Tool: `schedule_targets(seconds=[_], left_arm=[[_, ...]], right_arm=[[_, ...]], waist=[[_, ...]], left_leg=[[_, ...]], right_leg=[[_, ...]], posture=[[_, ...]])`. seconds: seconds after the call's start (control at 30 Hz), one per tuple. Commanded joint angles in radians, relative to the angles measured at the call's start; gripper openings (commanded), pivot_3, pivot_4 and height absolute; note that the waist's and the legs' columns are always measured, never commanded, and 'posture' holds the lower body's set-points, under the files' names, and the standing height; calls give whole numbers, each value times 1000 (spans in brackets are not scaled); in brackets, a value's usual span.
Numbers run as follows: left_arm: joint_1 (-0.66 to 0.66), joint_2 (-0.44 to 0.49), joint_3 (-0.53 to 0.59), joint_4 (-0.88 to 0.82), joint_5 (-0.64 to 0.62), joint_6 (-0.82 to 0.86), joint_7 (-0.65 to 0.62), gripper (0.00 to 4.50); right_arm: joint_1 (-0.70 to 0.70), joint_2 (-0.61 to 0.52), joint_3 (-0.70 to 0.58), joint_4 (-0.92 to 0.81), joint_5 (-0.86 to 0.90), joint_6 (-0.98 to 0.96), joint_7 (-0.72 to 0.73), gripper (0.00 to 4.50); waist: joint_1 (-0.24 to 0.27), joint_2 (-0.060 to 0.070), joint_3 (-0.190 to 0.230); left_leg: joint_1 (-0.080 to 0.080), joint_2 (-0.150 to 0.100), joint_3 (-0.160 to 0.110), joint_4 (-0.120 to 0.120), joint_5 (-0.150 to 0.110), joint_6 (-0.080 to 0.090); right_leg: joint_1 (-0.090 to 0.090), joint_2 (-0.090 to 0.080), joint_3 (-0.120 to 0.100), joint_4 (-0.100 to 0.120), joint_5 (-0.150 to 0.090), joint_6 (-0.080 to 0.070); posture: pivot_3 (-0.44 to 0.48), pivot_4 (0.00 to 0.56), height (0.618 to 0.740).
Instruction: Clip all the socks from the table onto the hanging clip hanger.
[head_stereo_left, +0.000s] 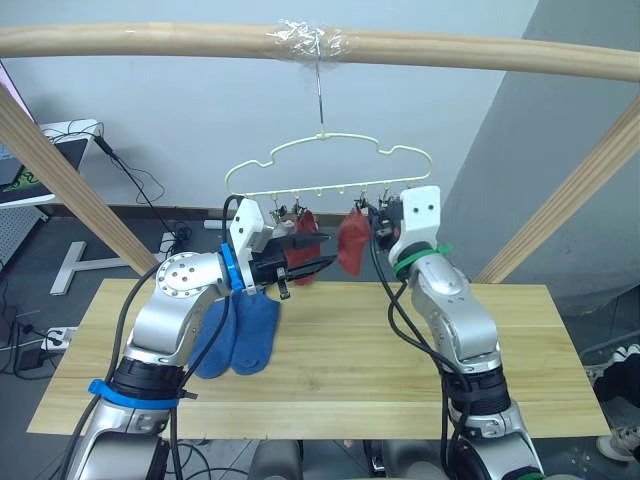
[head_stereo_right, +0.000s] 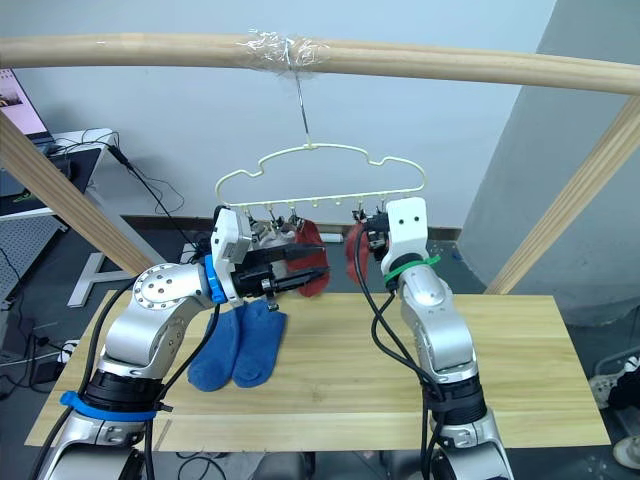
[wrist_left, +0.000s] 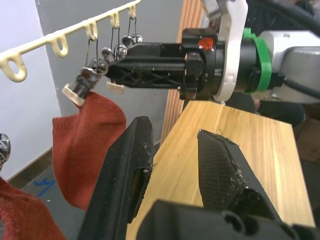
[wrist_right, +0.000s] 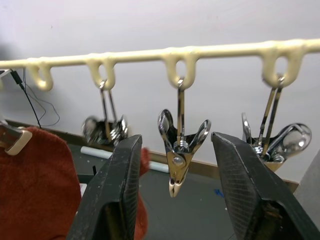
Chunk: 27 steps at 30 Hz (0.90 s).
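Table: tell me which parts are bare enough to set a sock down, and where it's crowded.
The table is bare across its middle and its whole right half, out to the right edge past the right arm. The left part is crowded: two blue socks lie there under the left arm. Above, both hands crowd the hanger and red socks.

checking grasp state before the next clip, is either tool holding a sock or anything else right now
Nothing is held. The left tool is open and empty beside a hung rust-red sock. The right tool is open around an empty metal clip on the clip hanger, not closed on it.
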Motion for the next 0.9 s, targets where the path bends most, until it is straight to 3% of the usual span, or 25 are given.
schedule_targets(seconds=[0.03,0.83,0.9], left_arm=[[-17,-7,7,-3,3,-29,-2,1778],[-25,-20,16,14,-7,-31,-8,1778],[-25,-20,17,10,-10,-27,-7,1778]], right_arm=[[-36,7,-1,-4,-1,-25,-2,2287],[-104,53,-19,63,45,-35,12,2287],[-104,53,-21,62,46,-37,11,1906]], waist=[[0,0,0],[0,0,0],[0,0,0]], left_leg=[[0,0,0,0,0,0],[0,0,0,0,0,0],[0,0,0,0,0,0]], right_leg=[[0,0,0,0,0,0],[0,0,0,0,0,0],[0,0,0,0,0,0]], posture=[[-33,156,705],[-23,154,705],[-22,152,705]])
